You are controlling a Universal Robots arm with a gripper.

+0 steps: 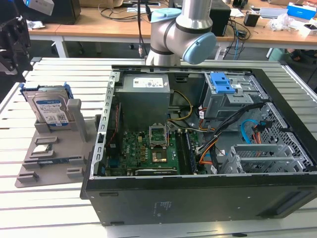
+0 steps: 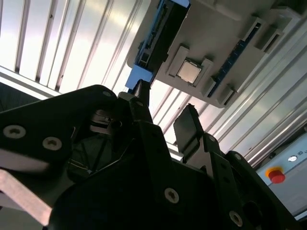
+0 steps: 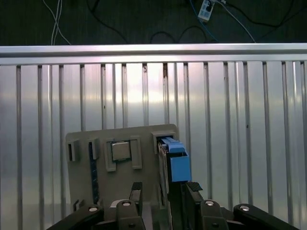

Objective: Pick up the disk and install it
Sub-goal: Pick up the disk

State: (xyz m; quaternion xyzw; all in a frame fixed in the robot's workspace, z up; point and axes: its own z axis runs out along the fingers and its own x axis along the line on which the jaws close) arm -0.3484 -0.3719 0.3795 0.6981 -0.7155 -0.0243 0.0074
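Note:
The disk [image 1: 49, 108] is a silver drive with a white-and-blue label and a blue carrier frame. It stands upright in a grey holder [image 1: 54, 153] on the slatted table, at the exterior view's left. My gripper [image 1: 14, 49] hangs above it, a little further to that view's left, and touches nothing. In both wrist views the disk shows edge-on with its blue frame [image 3: 175, 162] [image 2: 156, 38]. My gripper [image 3: 164, 192] [image 2: 164, 111] is open there, and the two dark fingers stand apart with nothing between them.
An open computer case [image 1: 198, 191] takes up the middle and right of the table. Inside are a grey power-supply box [image 1: 144, 96], a motherboard [image 1: 148, 148] and a blue latch on a metal cage [image 1: 224, 84]. The holder also carries a processor chip [image 3: 121, 151]. A red button [image 2: 277, 175] sits at the table edge.

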